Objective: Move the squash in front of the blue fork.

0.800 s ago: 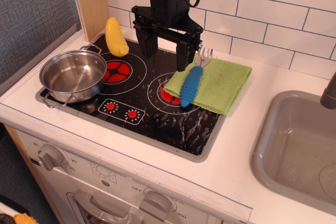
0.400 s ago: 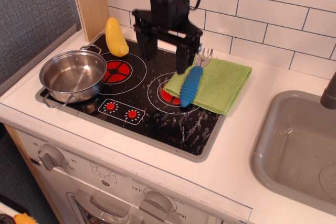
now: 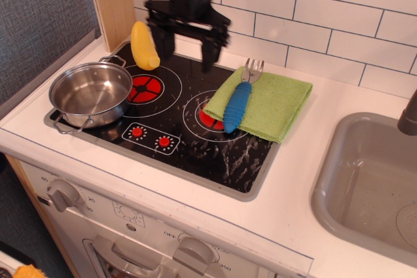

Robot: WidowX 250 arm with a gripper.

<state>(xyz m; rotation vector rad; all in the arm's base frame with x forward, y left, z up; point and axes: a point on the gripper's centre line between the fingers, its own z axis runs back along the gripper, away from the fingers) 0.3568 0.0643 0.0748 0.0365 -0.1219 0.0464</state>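
The yellow squash [image 3: 143, 45] lies at the back left corner of the black stovetop [image 3: 195, 144], beside the wooden wall. The blue fork [image 3: 238, 103] lies on a green cloth [image 3: 273, 105] at the right of the stove, its silver tines pointing to the back. My gripper [image 3: 186, 47] hangs open and empty above the back of the stove, between the squash and the fork, a little to the right of the squash.
A steel pot [image 3: 90, 94] stands beside the left burner in front of the squash. A grey sink [image 3: 371, 183] is at the right. A white tiled wall runs along the back.
My gripper has moved left, away from the fork's tines and toward the squash. It stays open. Squash and fork have not moved.
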